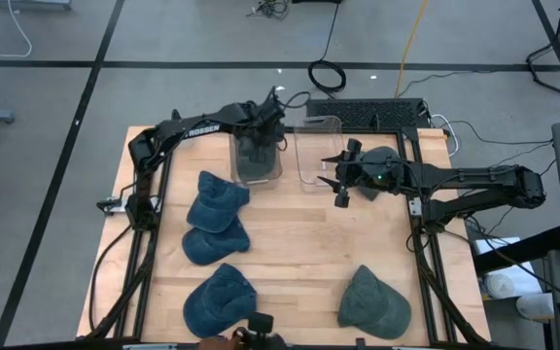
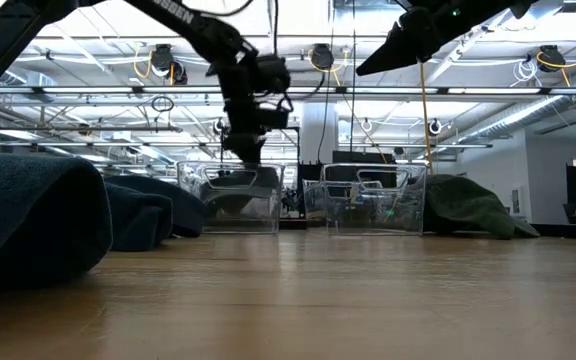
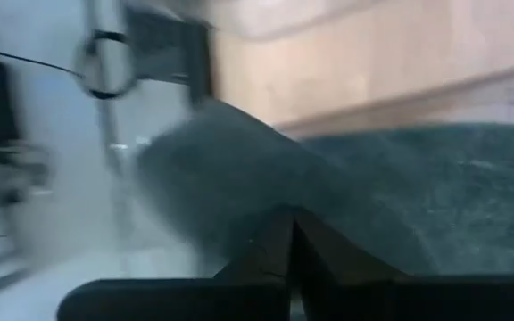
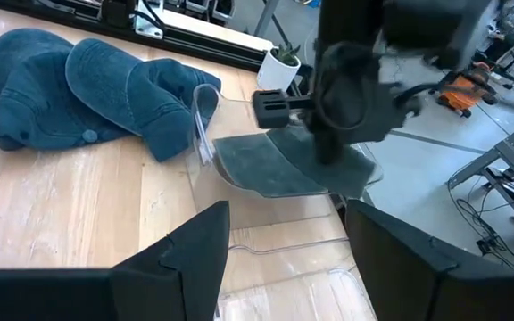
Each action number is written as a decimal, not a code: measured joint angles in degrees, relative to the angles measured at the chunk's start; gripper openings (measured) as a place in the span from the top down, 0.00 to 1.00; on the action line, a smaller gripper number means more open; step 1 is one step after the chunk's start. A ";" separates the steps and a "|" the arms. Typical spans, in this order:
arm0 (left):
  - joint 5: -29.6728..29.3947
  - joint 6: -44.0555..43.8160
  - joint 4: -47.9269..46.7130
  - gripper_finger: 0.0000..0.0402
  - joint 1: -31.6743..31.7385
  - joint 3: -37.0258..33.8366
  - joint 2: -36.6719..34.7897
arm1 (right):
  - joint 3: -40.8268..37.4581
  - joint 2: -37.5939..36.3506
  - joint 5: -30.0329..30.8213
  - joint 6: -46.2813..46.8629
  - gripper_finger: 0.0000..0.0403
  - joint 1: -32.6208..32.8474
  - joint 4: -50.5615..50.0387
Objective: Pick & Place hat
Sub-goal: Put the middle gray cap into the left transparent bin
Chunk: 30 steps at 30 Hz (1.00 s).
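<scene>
Bench (image 1: 309, 243) | left end effector (image 1: 258, 146) clamped on grey hat (image 1: 257, 165), over bin (image 1: 235, 160) for release | right end effector (image 1: 341, 180) agape, empty

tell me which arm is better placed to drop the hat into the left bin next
Left. The left gripper is shut on the grey hat, right over the left clear bin. The right gripper is open and empty, beside the other bin.

Pale wooden table top (image 1: 299, 248), smooth, faintly glossy, centre of the high view. Blue denim-like cloth hats (image 1: 217, 204), matt, at left; grey-green cloth hat (image 1: 375, 301), lower right. Two clear, glossy plastic bins (image 1: 317, 156), upper centre. Dark matt arms.
</scene>
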 joint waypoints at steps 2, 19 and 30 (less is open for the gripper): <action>1.63 -0.70 1.90 0.99 1.00 -2.67 0.00 | 0.00 -0.02 0.00 0.00 0.47 0.00 0.01; 0.28 -2.51 9.90 0.96 -0.04 -10.02 -0.50 | 0.00 -0.01 -0.02 1.29 0.47 -0.02 0.19; -3.65 -6.11 6.83 0.87 -4.95 -6.94 -8.40 | 0.00 -0.01 -0.01 1.31 0.47 0.00 0.26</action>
